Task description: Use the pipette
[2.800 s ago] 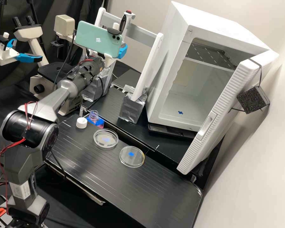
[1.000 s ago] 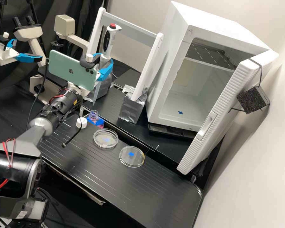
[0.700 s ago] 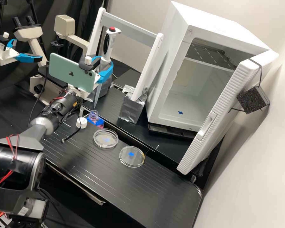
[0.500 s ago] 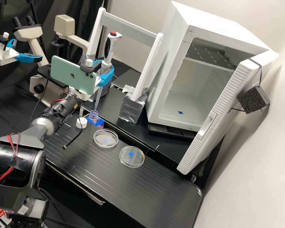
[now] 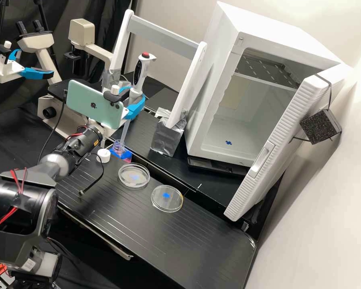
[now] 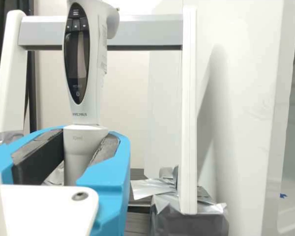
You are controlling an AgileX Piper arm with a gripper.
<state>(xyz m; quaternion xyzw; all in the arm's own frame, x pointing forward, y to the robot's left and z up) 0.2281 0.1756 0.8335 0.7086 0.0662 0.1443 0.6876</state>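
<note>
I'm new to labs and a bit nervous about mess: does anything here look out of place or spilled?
I see no spill. Two things look odd: a thin black cable dangles from the arm, its end loose over the bench, and crumpled silver tape sticks out at the white rack's foot, looking makeshift.

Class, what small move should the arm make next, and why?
Probably lower the pipette a little into the open bottle: the gripper holds it slightly tilted, its tip appears at the bottle's mouth, and the white cap lies beside the bottle.
</note>
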